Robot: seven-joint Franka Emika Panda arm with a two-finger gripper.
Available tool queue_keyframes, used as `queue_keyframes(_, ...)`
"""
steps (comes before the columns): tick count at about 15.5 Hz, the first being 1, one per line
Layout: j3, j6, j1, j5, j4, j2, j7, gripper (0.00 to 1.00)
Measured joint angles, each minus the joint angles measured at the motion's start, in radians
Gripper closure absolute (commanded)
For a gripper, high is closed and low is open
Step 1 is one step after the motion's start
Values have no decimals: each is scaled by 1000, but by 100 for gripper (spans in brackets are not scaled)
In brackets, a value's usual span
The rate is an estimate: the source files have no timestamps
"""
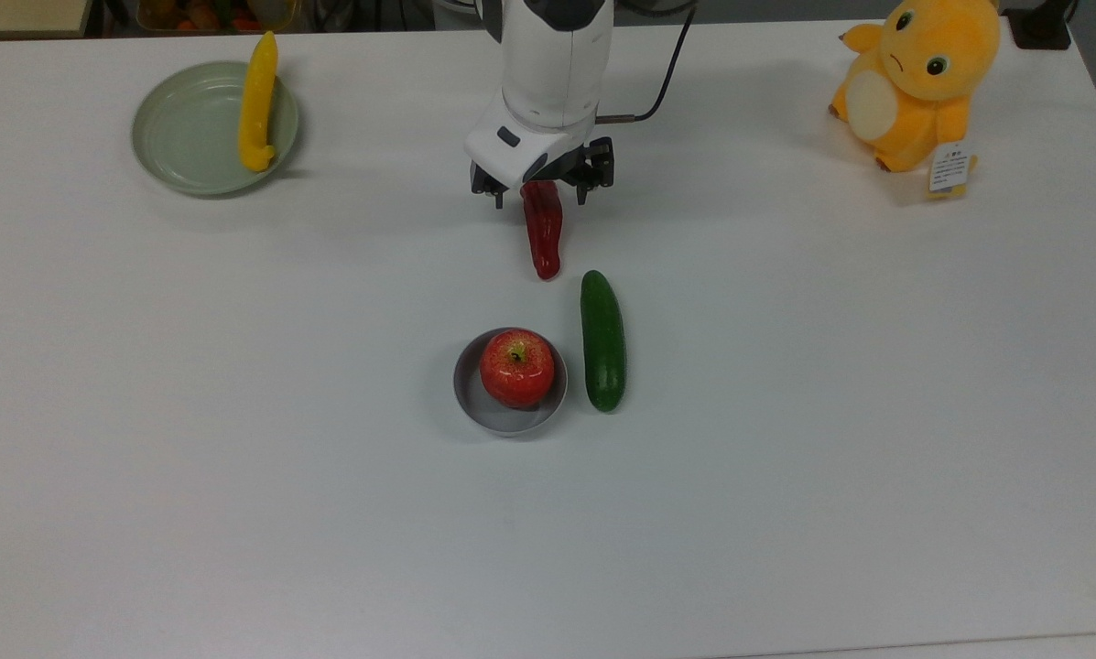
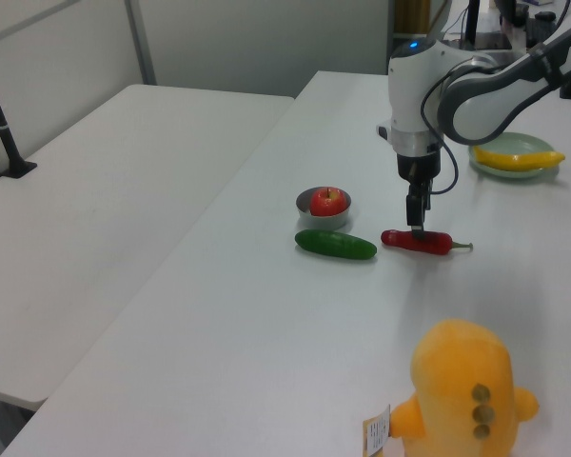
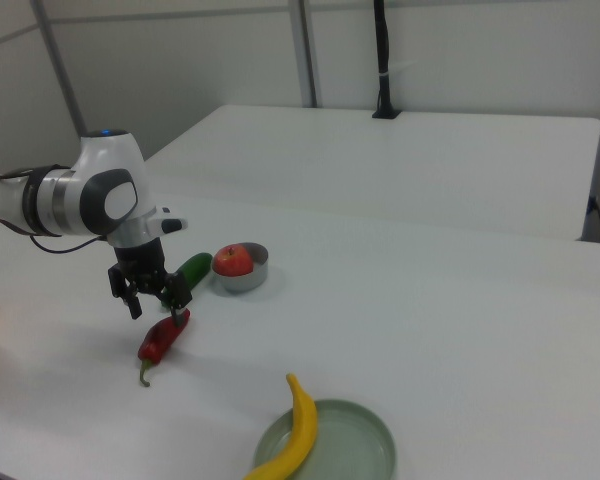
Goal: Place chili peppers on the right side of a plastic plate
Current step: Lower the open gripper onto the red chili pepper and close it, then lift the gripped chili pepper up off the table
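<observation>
I read the gripper (image 1: pixel 540 190) as positioned over the stem end of the chili pepper (image 1: pixel 544 233), fingers spread apart with one on each side of it in the top view. The chili lies flat on the desk (image 1: pixel 786 412), its tip near the cucumber (image 1: pixel 602 340). In the left view the fingertips (image 2: pixel 417 226) reach down to the chili; I cannot confirm contact.

Status: grasp not yet made, in my judgement. Nothing is lifted.

The plastic plate (image 1: pixel 181 137) sits well apart, toward the top view's left, with a banana resting across the rim on the top view's right.

Remaining: close on the chili, lift, carry, release beside the plate.
</observation>
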Motion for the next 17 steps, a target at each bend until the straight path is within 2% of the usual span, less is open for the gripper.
queue_keyframes(3,3,0,0,-1,0,15,0,0)
queue_keyframes(5,9,2,0,-1,0,25,0,11)
queue_keyframes(8,14,3,0,-6,0,43,0,70)
queue_keyframes(9,15,3,1,-15,0,49,0,83)
queue_keyframes(11,18,4,3,-35,0,59,0,100)
queue_keyframes(17,19,31,10,-47,1,65,0,100)
